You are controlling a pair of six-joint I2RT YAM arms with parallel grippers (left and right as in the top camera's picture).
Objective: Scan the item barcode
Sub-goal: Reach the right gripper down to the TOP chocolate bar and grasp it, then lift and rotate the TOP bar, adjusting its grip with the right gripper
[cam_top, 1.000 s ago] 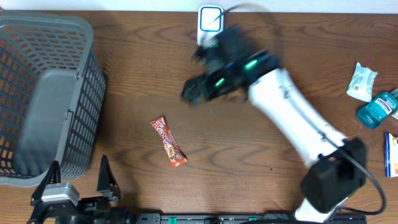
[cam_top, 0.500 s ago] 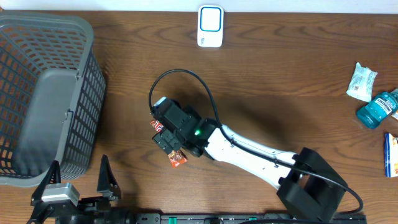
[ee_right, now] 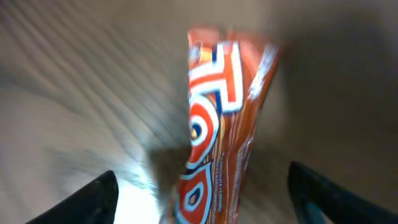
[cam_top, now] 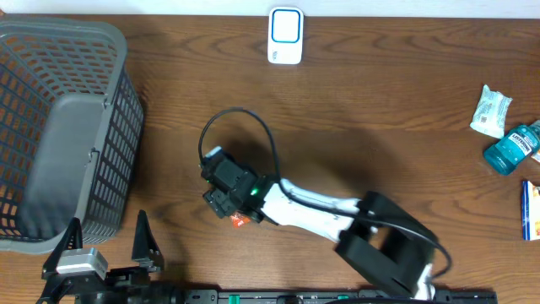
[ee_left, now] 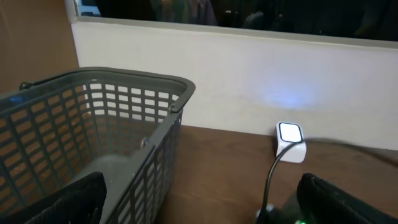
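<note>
The right end effector [ee_right: 202, 177] hangs low over the desk [cam_top: 380, 110], fingers [ee_right: 87, 202] apart with the candy bar [ee_right: 217, 93] between them, while the left end effector [cam_top: 106, 219] gapes wide.

Brown wooden table [cam_top: 380, 110] with a dark, streaky grain, filling the overhead view. At its left edge, a grey plastic shopping basket [cam_top: 118, 152] with lattice walls and a solid pale floor, upright, open side up; seen again in the left wrist view [ee_left: 124, 124], close beside the camera, rim curved. Behind the table, a plain cream wall [ee_left: 236, 81]. Far right of the table, a small white crinkled packet [cam_top: 490, 111], and just below it, touching or nearly so, a teal mouthwash bottle [cam_top: 513, 149] lying on its side. Below those, apart, a blue printed box [cam_top: 531, 209], cut off by the frame edge.
</note>
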